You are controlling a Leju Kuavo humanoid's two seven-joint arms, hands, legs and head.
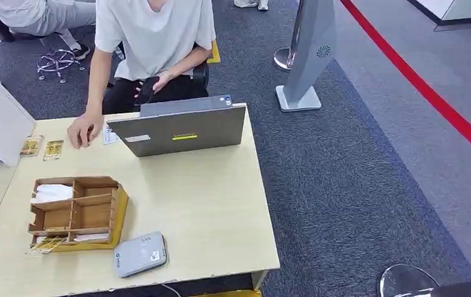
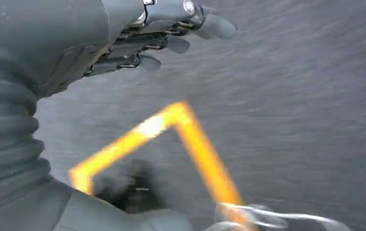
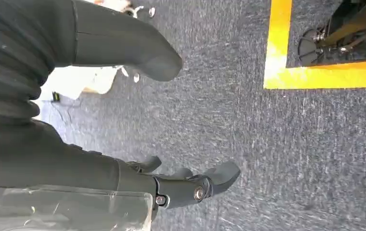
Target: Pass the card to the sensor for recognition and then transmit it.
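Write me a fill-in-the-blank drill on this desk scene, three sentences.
1. The grey card reader lies on the table beside the wooden ____.
2. The person's hand rests on the table next to the ____.
3. The left hand and the right hand hold ____.

Missing words: organizer; laptop; nothing

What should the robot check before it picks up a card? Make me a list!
1. Left robot hand free: ok, fingers apart, holding nothing, above the carpet.
2. Right robot hand free: ok, holding nothing, also hanging over the floor.
3. Cards reachable: ok, some stick out of the wooden organizer at its near left corner.
4. Card reader clear: ok, nothing lies on it, near the table's front edge.
5. Person out of the way: not ok, a person's hand rests on the table beside the laptop.
6. Card faces the right way: cannot tell.
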